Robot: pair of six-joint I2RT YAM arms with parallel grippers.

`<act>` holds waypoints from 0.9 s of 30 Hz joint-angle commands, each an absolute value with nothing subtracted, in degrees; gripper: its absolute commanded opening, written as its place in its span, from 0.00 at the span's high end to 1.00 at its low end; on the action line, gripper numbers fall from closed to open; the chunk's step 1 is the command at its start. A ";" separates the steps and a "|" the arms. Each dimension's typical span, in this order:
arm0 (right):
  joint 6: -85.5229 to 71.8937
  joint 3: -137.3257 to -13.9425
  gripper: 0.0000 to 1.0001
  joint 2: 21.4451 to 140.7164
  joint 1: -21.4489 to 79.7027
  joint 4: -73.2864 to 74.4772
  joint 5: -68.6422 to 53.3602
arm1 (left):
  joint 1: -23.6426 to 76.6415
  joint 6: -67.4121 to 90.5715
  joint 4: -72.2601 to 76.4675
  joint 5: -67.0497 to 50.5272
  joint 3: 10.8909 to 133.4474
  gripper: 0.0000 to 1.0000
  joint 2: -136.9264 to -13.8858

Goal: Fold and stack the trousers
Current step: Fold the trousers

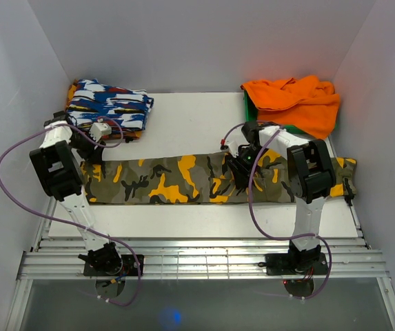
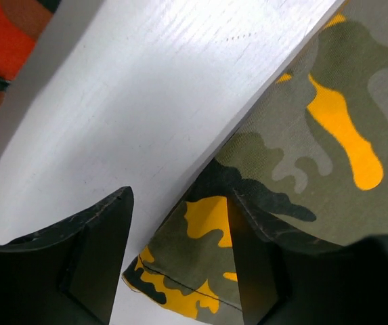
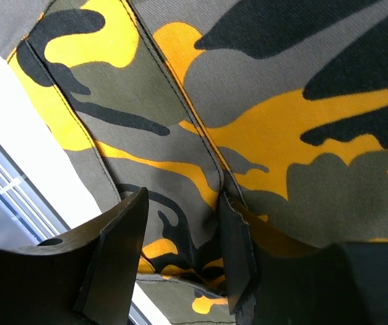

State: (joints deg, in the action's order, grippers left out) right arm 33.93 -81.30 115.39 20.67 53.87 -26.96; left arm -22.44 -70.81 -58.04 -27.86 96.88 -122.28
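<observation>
Trousers (image 1: 176, 181) lie flat in 1 long band across the desk (image 1: 183, 117). One end sits just in front of the folded patterned garment (image 1: 107, 107) and the rest runs well away from it. Laid out straight like this, the cloth looks ready for an end-to-end fold, which is not yet made.

The left fingers (image 2: 99, 257) are at the trouser end nearest the patterned garment. They are spread apart: 1 sits over bare desk, the other overlaps the cloth, and the hem corner lies loose between them, so nothing is held there. That is where an end would be taken up and carried over.

The right fingers (image 3: 119, 257) are farther along the band from the patterned garment, about 2 thirds of the way down. They also stand apart, straddling a seam. The cloth puckers slightly at 1 tip, but whether they press on it I cannot tell. From there they could pin the band while the other end is folded.
</observation>
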 commanded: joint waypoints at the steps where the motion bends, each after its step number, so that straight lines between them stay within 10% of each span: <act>1: 33.75 -79.90 0.48 118.56 23.37 51.69 -27.24 | -22.42 -67.51 -56.95 -33.65 97.38 0.31 -117.17; 8: 28.05 -76.64 0.49 118.39 31.63 43.60 -30.75 | -18.11 -47.48 -53.90 -43.39 99.06 0.20 -111.54; 10: 24.45 -76.81 0.48 119.00 33.82 41.58 -33.04 | -17.23 -39.40 -51.43 -44.73 95.21 0.02 -108.56; 27: 22.41 -93.41 0.37 110.82 9.68 48.16 -35.70 | 5.70 -28.04 -26.30 -43.17 64.08 0.02 -87.37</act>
State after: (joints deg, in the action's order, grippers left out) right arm 19.00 -89.54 112.33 12.84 41.93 -38.06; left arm 0.56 -27.62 -33.78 -44.60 66.65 -91.90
